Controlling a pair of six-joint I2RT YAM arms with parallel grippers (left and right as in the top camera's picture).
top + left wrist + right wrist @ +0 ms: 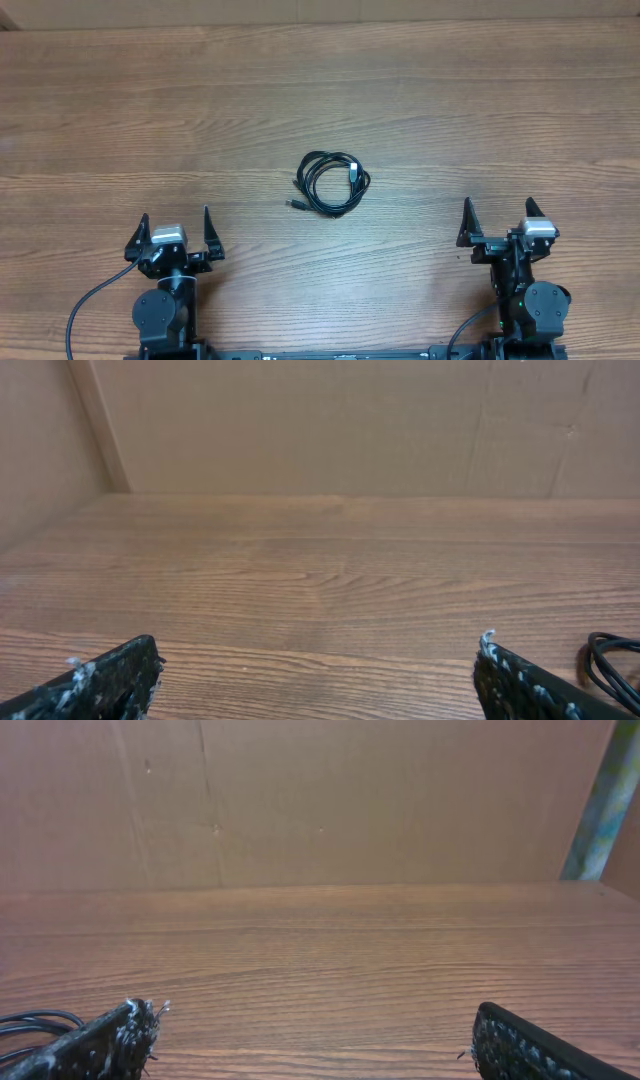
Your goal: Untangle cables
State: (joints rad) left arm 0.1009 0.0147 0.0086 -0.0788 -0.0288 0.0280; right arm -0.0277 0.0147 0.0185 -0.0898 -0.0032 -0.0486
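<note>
As they lie coiled, the cables rest on the table.

In the overhead view the cables are too small to count the strands or tell how they cross. One plug shows only as a speck. The left wrist view catches just a loop of the cables at the right edge, cut off there and partly behind a finger. In the right wrist view a few strands run off the left edge and pass behind a finger. Both wrist views cut the fingers at the bottom edge. The overhead view's bottom edge cuts the arm bases.
</note>
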